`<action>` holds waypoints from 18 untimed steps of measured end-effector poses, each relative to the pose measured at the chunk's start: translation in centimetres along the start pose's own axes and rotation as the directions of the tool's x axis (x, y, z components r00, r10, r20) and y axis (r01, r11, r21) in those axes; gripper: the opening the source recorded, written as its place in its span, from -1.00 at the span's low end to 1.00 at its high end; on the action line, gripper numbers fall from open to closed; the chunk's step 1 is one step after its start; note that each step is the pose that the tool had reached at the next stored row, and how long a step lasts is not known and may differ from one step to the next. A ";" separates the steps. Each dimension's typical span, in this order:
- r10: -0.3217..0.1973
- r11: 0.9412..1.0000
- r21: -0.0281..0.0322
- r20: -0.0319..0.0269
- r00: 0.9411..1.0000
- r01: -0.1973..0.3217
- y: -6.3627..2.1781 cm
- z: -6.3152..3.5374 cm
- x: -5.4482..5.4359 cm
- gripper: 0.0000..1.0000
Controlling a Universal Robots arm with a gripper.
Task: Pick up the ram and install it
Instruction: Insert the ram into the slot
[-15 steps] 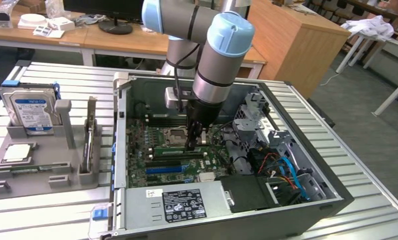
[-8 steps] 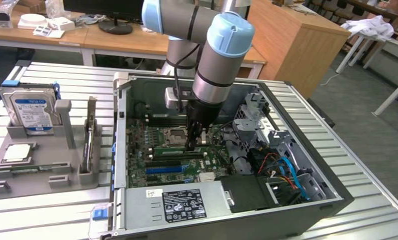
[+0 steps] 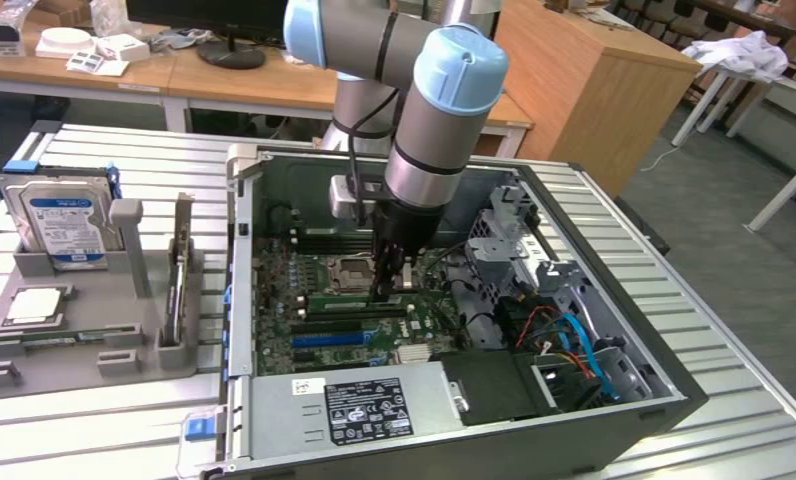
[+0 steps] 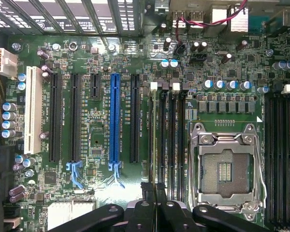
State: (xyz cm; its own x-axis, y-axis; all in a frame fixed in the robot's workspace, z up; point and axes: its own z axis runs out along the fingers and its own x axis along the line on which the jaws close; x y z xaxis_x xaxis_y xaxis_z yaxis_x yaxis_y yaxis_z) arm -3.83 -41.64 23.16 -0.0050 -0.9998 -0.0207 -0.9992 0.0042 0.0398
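My gripper (image 3: 393, 288) reaches down into the open PC case (image 3: 612, 395), just above the motherboard and next to the processor socket (image 3: 349, 270). In the wrist view the black fingertips (image 4: 148, 191) are pressed together, so my gripper (image 4: 155, 187) is shut. A thin dark strip, the ram (image 4: 154, 140) seen edge-on, runs out from between them. It lies in line with the outermost of several memory slots (image 4: 172, 135), beside the empty processor socket (image 4: 225, 170). Whether it is seated in the slot I cannot tell.
A grey rack (image 3: 131, 352) at the exterior view's left holds a silver hard drive (image 3: 65, 215), a square processor chip (image 3: 35, 306) and a narrow green board (image 3: 51, 338) lying flat. Case walls, a drive cage (image 3: 505, 225), cables (image 3: 572, 345) and the power supply (image 3: 358, 410) surround the motherboard.
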 end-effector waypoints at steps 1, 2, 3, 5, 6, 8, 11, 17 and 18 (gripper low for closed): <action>0.000 1.000 0.000 0.000 1.000 0.000 0.00 0.00 0.0 -0.76; 0.000 1.000 0.000 0.000 1.000 0.000 0.00 0.01 0.0 -0.76; 0.000 1.000 0.000 0.000 1.000 0.000 0.00 0.02 0.0 -0.76; 0.000 1.000 0.000 0.000 1.000 0.000 -0.01 0.06 0.0 -0.76; 0.000 1.000 0.000 0.000 1.000 0.000 0.00 0.07 0.0 -0.76; 0.000 1.000 0.000 0.000 1.000 0.000 0.00 0.07 0.0 -0.76; 0.000 1.000 0.000 0.000 1.000 0.000 -0.01 0.12 0.0 -0.76; 0.000 1.000 0.000 0.000 1.000 0.000 -0.01 0.24 0.0 -0.76; 0.000 1.000 0.000 0.000 1.000 0.000 -0.01 0.26 0.0 -0.76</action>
State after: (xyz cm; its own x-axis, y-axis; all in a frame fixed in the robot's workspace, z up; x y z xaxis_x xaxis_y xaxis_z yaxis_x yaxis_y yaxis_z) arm -3.83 -41.64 22.90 -0.0050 -0.9998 -0.0207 -0.9992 0.0041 0.0398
